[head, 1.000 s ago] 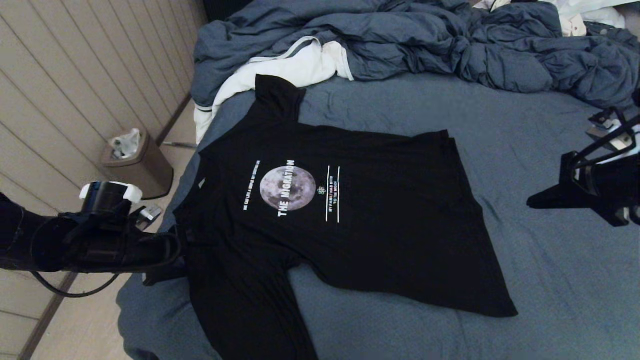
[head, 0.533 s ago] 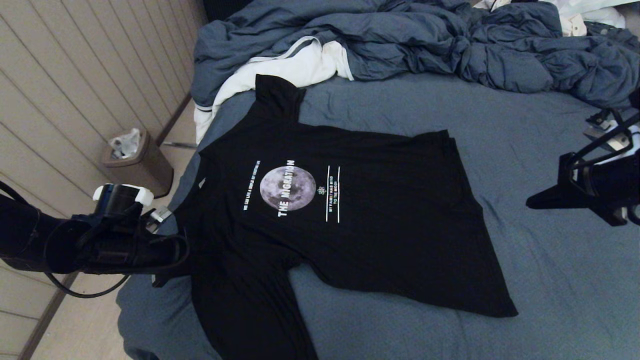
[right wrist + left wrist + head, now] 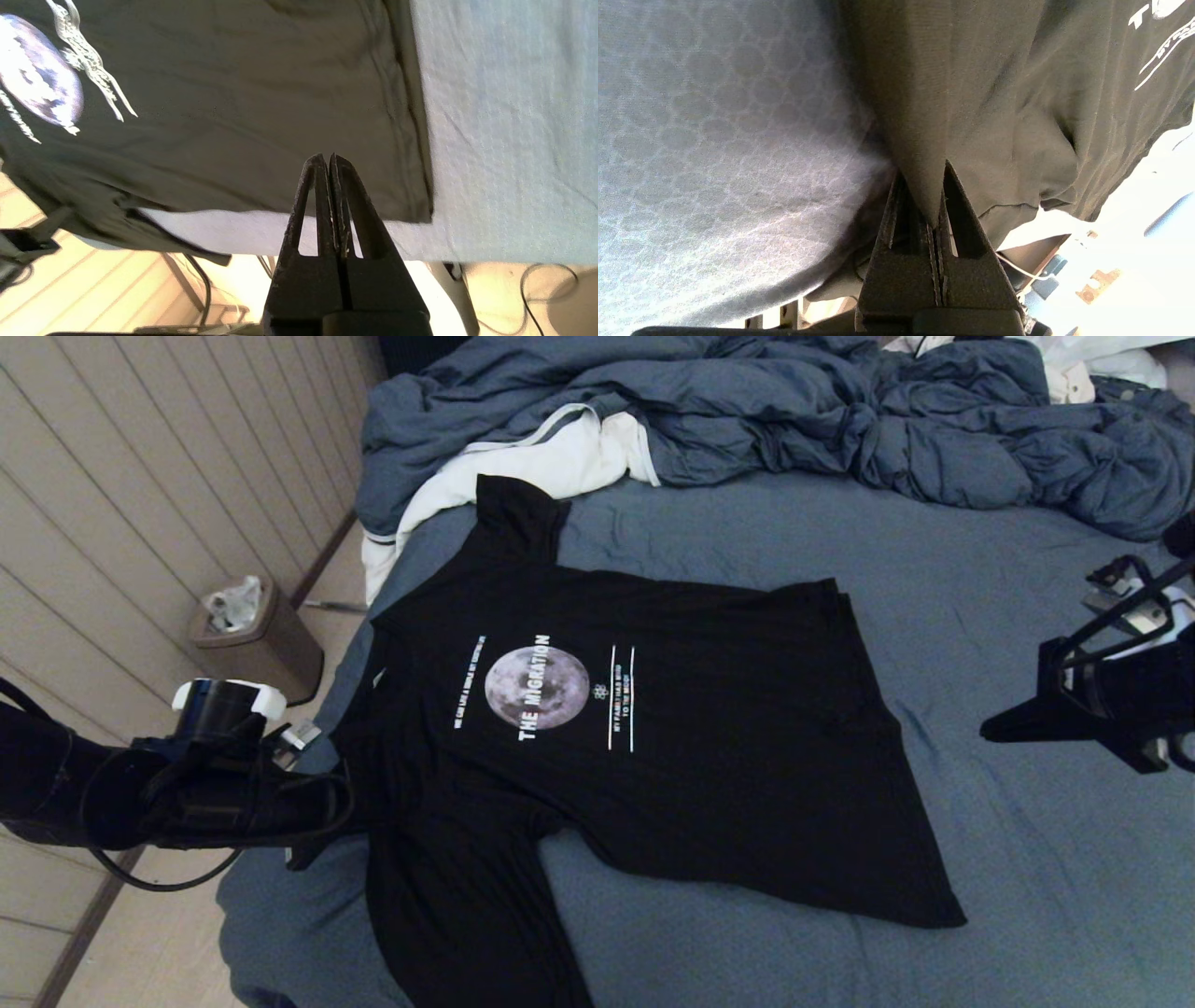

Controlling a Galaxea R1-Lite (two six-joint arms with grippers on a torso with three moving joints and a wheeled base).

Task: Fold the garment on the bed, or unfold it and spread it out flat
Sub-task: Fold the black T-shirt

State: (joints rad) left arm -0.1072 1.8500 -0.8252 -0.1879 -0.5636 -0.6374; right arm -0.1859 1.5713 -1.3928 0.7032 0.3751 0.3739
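Observation:
The garment (image 3: 672, 775), a black T-shirt with a grey moon print, lies print-up and spread across the bed (image 3: 1027, 616), one sleeve trailing to the near edge. My left gripper (image 3: 347, 810) is at the shirt's left edge by the near sleeve. In the left wrist view this left gripper (image 3: 924, 179) is shut on a pinched fold of the garment (image 3: 994, 93). My right gripper (image 3: 987, 732) hovers over bare sheet to the right of the shirt. In the right wrist view the right gripper (image 3: 326, 157) is shut and empty, above the garment's hem (image 3: 233, 116).
A rumpled blue-grey duvet (image 3: 794, 420) fills the far side of the bed, with a white cloth (image 3: 551, 462) at its left end. A brown bin (image 3: 257, 644) stands on the floor by the panelled wall, left of the bed.
My left gripper has shut on the fabric at the shirt's edge. The right gripper has barely shifted.

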